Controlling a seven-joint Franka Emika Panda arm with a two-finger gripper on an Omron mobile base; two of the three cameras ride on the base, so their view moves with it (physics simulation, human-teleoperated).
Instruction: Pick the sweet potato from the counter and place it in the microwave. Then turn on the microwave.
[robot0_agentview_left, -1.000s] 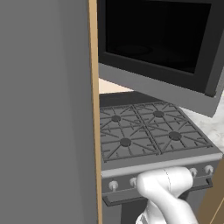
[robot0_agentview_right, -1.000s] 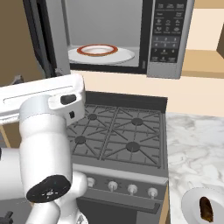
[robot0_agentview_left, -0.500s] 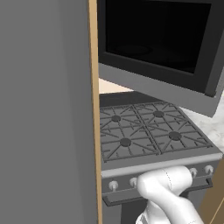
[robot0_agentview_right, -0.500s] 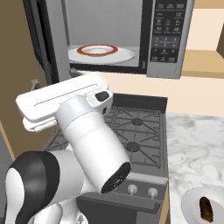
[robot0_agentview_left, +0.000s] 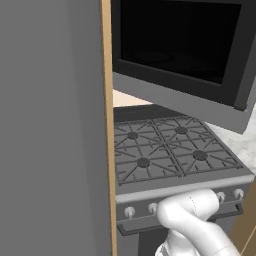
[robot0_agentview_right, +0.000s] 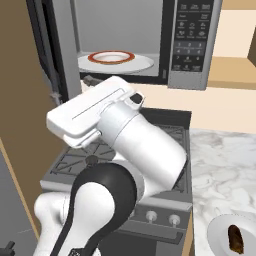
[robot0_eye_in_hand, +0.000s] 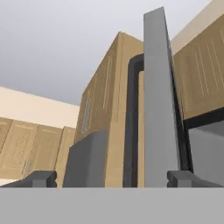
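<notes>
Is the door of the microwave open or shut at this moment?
Open. The microwave shows its grey inside and the white plate, with the door swung left.

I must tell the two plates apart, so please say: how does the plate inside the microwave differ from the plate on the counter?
The plate in the microwave carries an orange-red ring and no food; the plate on the counter is plain white and holds the sweet potato. The microwave plate sits high behind the open door; the counter plate lies low, cut by the picture's edge. Both are round and white.
</notes>
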